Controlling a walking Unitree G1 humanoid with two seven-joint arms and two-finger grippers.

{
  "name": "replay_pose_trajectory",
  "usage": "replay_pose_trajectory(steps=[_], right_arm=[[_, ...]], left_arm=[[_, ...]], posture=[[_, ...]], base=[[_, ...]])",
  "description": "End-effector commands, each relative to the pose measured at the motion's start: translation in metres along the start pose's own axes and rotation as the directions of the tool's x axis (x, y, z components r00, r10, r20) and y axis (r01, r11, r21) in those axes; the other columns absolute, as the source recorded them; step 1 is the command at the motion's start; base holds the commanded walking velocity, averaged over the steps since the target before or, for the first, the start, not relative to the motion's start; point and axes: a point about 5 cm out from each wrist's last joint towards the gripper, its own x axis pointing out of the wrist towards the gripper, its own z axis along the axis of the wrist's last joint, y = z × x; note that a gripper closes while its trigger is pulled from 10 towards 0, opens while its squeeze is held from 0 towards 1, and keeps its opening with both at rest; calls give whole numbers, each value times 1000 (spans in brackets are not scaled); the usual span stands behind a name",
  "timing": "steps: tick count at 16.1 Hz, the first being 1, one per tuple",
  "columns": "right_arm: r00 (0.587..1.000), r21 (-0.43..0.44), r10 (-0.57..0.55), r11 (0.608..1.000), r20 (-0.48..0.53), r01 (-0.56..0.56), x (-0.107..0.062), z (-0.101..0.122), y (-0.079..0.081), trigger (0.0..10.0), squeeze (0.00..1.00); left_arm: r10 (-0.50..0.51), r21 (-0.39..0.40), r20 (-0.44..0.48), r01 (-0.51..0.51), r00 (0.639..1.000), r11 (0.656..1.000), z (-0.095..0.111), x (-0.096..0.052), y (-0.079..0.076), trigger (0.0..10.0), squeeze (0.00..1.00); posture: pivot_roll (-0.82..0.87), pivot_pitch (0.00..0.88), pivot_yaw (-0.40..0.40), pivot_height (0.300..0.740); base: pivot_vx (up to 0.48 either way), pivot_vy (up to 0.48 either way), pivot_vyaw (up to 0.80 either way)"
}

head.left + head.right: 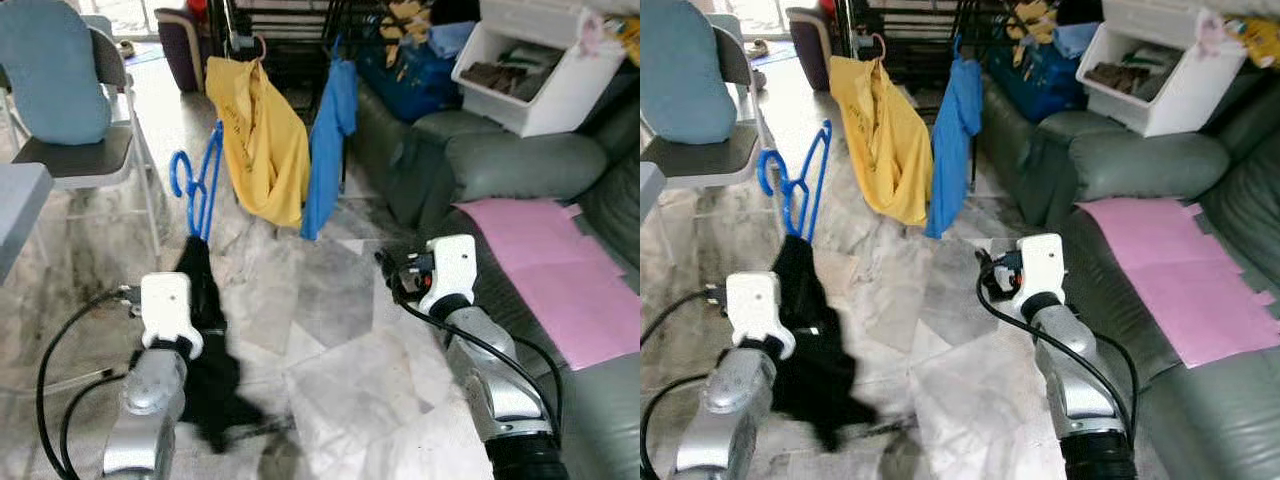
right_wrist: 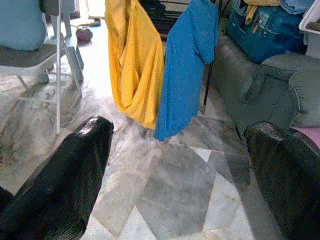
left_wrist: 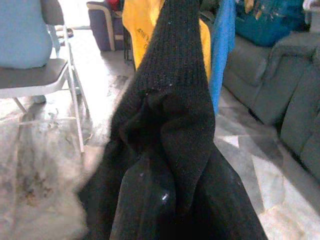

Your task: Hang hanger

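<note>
A blue plastic hanger (image 1: pixel 203 178) stands up in the air ahead of my left arm, and a black knit garment (image 1: pixel 207 340) drapes down from it. The left gripper (image 1: pixel 192 285) holds it from below, its fingers buried in the black knit (image 3: pixel 175 130). Beyond it a black clothes rack (image 1: pixel 300 30) carries a yellow shirt (image 1: pixel 262 140) and a blue shirt (image 1: pixel 330 130) on hangers. My right gripper (image 2: pixel 180 165) is raised over the floor, open, its fingers (image 2: pixel 65 175) wide apart with nothing between them, facing the two hung shirts (image 2: pixel 187 65).
A folding chair with a light blue cushion (image 1: pixel 60 90) and a table corner (image 1: pixel 15 200) stand on the left. A green sofa (image 1: pixel 520 165) with a pink sheet (image 1: pixel 560 270) runs along the right. A white bin (image 1: pixel 540 70) and blue bag (image 1: pixel 410 75) sit behind it. Marble floor (image 1: pixel 330 340) lies between.
</note>
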Motion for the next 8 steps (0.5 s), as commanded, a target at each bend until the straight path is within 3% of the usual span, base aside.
replay_pose_trajectory(steps=[1,2,4,6,8], right_arm=[[999,16,-48,999,-13,48,-4,-8,-7,10000,0],[998,19,-50,999,-24,50,-6,-11,-9,10000,0],[998,19,-43,999,-49,44,-9,-15,-9,10000,0],[995,12,-11,1000,-95,12,-8,-19,-10,10000,0],[991,26,30,999,-131,-27,-9,-23,-12,10000,0]], left_arm=[[-56,37,57,54,997,998,12,0,-2,10000,0],[-113,20,52,112,992,993,14,2,-3,10000,0],[-229,66,49,226,972,972,20,12,-4,10000,0],[-447,194,40,431,894,881,36,23,-15,10000,0],[-582,332,4,548,813,768,47,27,-24,10000,0]], posture=[[-25,0,-39,740],[-35,0,-33,740],[-57,0,-19,740],[-73,0,-7,740],[-90,0,9,740]], base=[[0,0,0],[0,0,0],[0,0,0],[0,0,0],[0,0,0]])
